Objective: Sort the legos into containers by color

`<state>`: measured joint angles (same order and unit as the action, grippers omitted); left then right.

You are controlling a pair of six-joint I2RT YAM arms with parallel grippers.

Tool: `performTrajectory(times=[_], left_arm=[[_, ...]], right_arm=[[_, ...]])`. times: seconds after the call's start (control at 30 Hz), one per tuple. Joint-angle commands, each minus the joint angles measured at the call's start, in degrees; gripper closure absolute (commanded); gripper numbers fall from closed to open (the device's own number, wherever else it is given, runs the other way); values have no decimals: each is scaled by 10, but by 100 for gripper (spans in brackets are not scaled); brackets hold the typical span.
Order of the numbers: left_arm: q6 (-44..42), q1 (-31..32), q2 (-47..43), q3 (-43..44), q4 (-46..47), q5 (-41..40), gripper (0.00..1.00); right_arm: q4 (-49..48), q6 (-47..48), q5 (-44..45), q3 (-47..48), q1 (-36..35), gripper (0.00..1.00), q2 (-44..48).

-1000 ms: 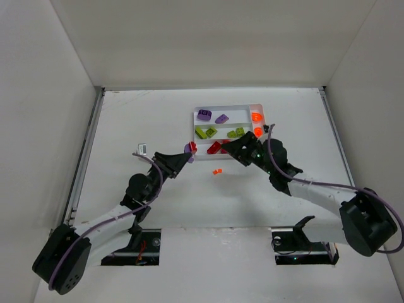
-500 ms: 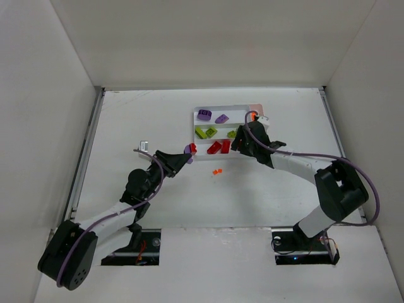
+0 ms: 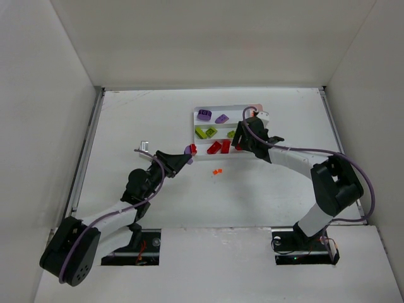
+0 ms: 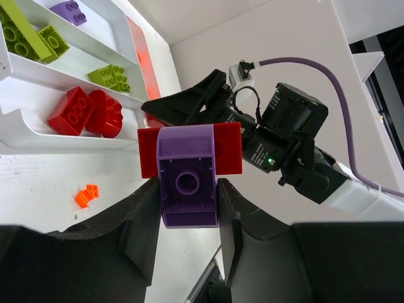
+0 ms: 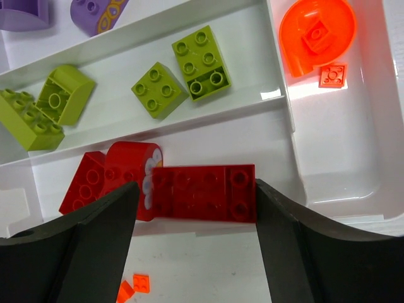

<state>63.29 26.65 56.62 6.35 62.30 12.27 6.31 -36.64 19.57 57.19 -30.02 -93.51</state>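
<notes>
Left fingers [image 4: 142, 221] closed on a purple brick [image 4: 187, 183], underside facing the wrist camera. A red brick [image 4: 227, 148] is stuck to its far side. The pair is held above the bench [image 3: 139, 120], just off the tray's near left corner.

Right fingers [image 5: 95, 233] spread over the tray [image 5: 328, 151], straddling a long red brick [image 5: 202, 192] in the near slot beside two other reds. Cannot tell if they pinch it.

Lime green bricks [image 5: 202, 60] in the middle slot, purple pieces [image 5: 95, 12] in the far slot, orange piece [image 5: 315, 35] in the end slot. Loose orange bits [image 5: 136, 287] on the bench near the tray.
</notes>
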Motion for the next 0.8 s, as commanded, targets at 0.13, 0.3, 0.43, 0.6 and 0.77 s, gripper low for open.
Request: performTrajectory(times=[0.13,0.3,0.43,0.6,0.77], left_arm=[[6,8,18,-1,72,16,76],[21,12,32,-1,89,21,76],[35,17,55,1,102,21,76],[58,30,103,8,154,35,76],[96,40,168,17,219,65,76]], right_arm=[[6,13,23,13,5,19,22],[-11,13,19,-25,-11,22,116],[-115,23,-62,-102,-56,25,232],[-317,-33,-269,-192,-92,6,283],[-385,-43,-302,-196,-133,0,250]])
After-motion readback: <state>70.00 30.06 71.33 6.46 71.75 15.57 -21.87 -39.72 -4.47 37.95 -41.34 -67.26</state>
